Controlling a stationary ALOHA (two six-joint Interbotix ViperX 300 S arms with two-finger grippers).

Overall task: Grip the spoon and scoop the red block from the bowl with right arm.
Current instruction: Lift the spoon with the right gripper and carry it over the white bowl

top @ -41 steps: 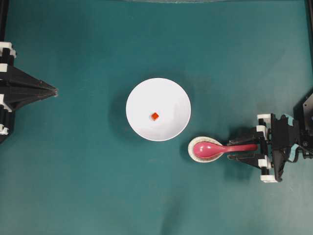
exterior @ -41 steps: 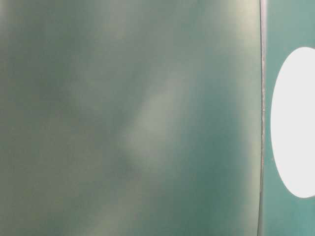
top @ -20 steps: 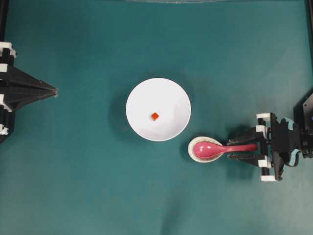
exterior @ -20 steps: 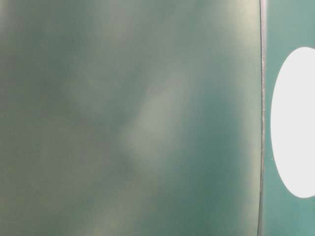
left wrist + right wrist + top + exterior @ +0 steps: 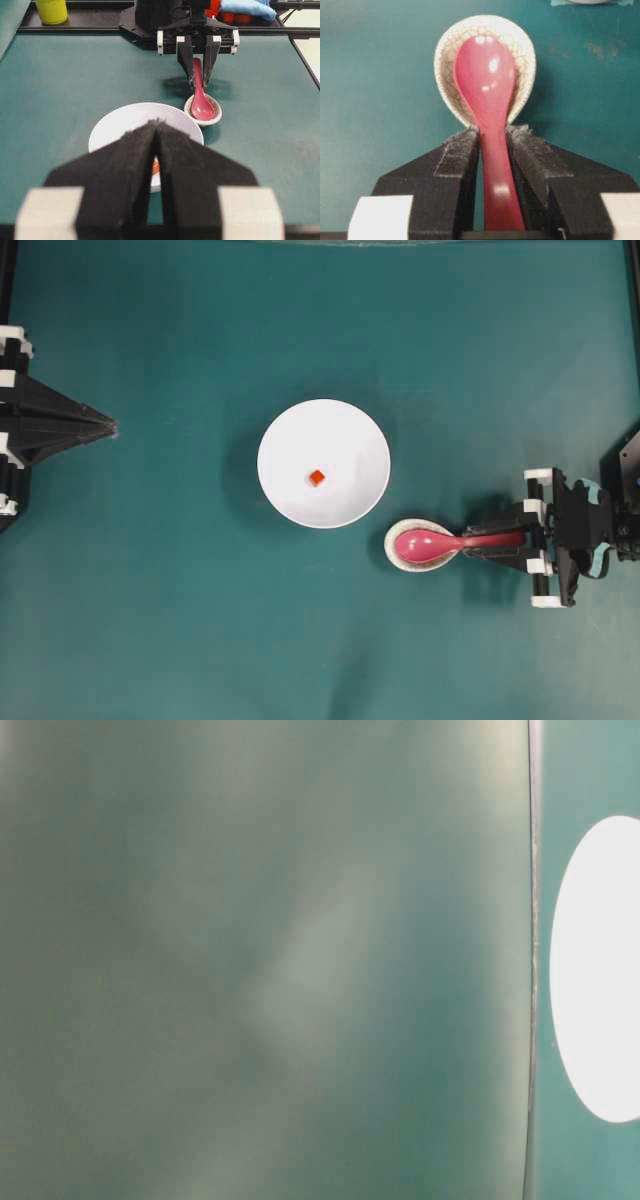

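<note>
your right claw (image 5: 492, 145) has its pads pressed against both sides of the spoon (image 5: 487, 95) handle, so the grip looks made, with the scoop just ahead of the fingertips, resting in the speckled spoon rest (image 5: 525, 60). you have yet to lift it. the red block (image 5: 316, 477) sits untouched in the bowl (image 5: 350, 430), farther ahead and off to one side.

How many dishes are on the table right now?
2: the large plain white round bowl at the centre, holding the tiny orange-red cube, and the small speckled cream oval dish beside it, under the glossy pink-red spoon.
</note>
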